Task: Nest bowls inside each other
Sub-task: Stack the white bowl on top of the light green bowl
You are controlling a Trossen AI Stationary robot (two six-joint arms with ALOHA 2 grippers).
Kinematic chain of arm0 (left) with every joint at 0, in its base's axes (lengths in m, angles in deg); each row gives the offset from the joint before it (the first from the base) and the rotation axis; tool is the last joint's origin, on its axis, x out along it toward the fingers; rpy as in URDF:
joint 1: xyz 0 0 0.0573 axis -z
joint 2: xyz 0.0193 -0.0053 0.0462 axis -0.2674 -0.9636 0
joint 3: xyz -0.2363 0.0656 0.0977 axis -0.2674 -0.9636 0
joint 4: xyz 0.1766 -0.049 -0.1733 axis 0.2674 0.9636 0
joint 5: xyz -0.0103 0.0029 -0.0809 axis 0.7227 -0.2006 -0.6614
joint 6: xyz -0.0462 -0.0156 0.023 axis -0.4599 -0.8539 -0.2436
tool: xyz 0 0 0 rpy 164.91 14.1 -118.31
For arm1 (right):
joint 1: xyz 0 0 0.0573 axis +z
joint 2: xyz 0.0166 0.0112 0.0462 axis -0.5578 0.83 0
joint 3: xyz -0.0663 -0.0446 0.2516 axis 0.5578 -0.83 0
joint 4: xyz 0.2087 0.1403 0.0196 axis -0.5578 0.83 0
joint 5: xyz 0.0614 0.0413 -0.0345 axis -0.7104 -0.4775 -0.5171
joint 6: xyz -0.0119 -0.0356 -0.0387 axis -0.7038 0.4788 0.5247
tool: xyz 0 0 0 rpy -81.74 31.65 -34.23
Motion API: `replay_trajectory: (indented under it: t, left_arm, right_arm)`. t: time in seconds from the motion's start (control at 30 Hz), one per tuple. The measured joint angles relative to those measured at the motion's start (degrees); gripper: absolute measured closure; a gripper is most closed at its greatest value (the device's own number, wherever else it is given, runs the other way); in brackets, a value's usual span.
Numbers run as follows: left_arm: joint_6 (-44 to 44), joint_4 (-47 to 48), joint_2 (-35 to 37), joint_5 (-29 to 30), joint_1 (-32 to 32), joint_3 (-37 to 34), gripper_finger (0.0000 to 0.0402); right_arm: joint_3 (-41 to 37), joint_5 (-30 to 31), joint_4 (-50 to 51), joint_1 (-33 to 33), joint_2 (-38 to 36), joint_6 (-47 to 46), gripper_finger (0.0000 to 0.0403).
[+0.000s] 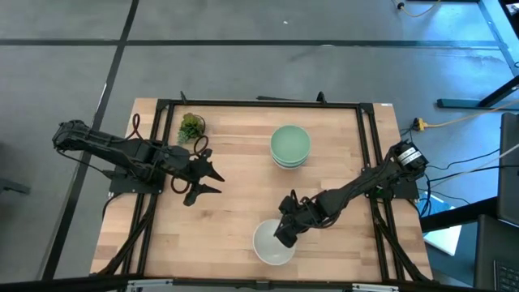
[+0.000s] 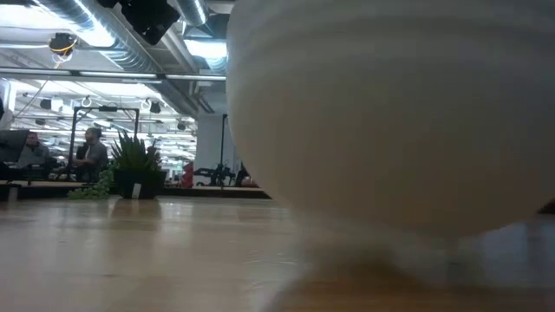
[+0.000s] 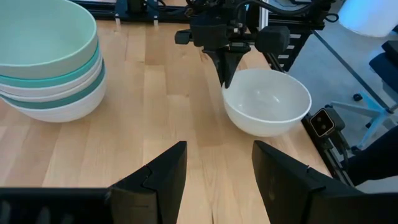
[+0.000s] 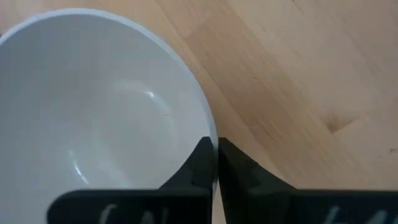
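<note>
A lone white bowl (image 1: 272, 246) sits near the table's near edge and fills the low view (image 2: 390, 113). My right gripper (image 1: 284, 240) is shut on it. A stack of several nested bowls (image 1: 289, 146), pale mint green on top with teal, white and dark green rims below it (image 3: 50, 68), stands on its base on the far middle of the table. My left gripper (image 1: 220, 183) hovers open over the table's left middle, fingers (image 3: 161, 177) pointing toward the white bowl (image 3: 267, 102), and touches nothing. My right gripper pinches the white bowl's rim (image 4: 208, 127) on its far-right side, one finger inside the bowl and one outside. The fingers (image 3: 227, 71) come from above, pointing down. The bowl stays upright; whether its base rests on the table I cannot tell.
A small potted plant (image 1: 191, 127) stands at the table's far left corner. Black frame rails (image 1: 259, 104) run along the table's edges. Bare wood (image 1: 243, 195) lies between the stack, the lone bowl and my left gripper. People sit far off in the room (image 2: 87, 152).
</note>
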Motion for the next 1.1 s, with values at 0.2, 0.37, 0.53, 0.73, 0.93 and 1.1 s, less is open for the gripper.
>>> replay_trajectory:
  t: [0.2, 0.37, 0.53, 0.73, 0.93, 1.1]
  left_arm:
    - [0.0, 1.6, 0.0, 0.0, 0.0, 0.0, 0.0225]
    - [0.0, 1.8, 0.0, 0.0, 0.0, 0.0, 0.0225]
    - [0.4, 1.9, 0.0, 0.0, 0.0, 0.0, 0.0225]
    - [0.4, 2.0, 0.0, 0.0, 0.0, 0.0, 0.0225]
    - [0.5, 1.9, 0.0, 0.0, 0.0, 0.0, 0.0225]
    - [0.5, 2.0, 0.0, 0.0, 0.0, 0.0, 0.0225]
  right_arm:
    - [0.0, 0.0, 0.3, -0.1, 0.0, 0.2, 0.0394]
    - [0.0, 0.0, 1.6, -1.1, -1.3, 1.1, 0.0394]
    - [0.0, 0.1, 5.6, -2.8, -5.4, 2.7, 0.0394]
    - [0.1, 2.1, 12.0, -5.6, -13.8, 5.4, 0.0394]
    - [9.4, 5.7, 29.6, -10.5, -19.1, 9.9, 0.0394]
    - [21.6, 8.8, 41.9, -16.4, -19.2, 17.7, 0.0394]
